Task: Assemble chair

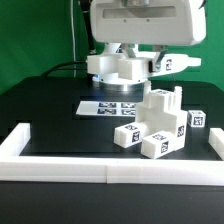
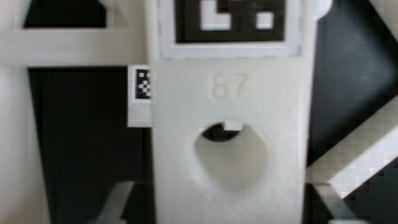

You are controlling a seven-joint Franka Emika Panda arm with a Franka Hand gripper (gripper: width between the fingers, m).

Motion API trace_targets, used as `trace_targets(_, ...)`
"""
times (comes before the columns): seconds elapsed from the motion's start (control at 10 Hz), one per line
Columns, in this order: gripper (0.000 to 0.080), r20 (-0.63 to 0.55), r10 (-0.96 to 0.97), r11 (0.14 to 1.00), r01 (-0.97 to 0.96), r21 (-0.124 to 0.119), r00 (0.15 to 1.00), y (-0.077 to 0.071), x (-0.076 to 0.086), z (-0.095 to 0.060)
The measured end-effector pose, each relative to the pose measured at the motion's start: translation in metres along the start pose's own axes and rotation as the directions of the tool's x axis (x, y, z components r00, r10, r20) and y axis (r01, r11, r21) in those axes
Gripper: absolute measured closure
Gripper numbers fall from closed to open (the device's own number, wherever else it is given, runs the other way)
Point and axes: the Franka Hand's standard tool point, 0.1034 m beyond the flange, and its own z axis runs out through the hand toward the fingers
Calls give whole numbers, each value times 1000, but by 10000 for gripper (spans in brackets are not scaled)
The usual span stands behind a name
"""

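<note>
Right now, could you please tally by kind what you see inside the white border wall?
Cluster of chunky white plastic blocks: 1
Small white tagged cube standing apart: 1
White plastic chair part, held aloft: 1
Thin flat white marker board: 1
Total: 4

The table has a black top. A low white wall runs along its front edge and up both sides. Near the middle a thin marker board lies flat. To the exterior view's right of it stands a group of white chair parts, touching each other. One small tagged block is just beside them.
</note>
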Motion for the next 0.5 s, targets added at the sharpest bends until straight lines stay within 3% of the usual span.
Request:
trace_targets(0.3, 511, 3, -14, 1000, 14, -8, 1000, 3, 2, 4)
trace_targets(0.5, 511, 4, 36, 999, -36, -8, 999, -5, -5, 5)
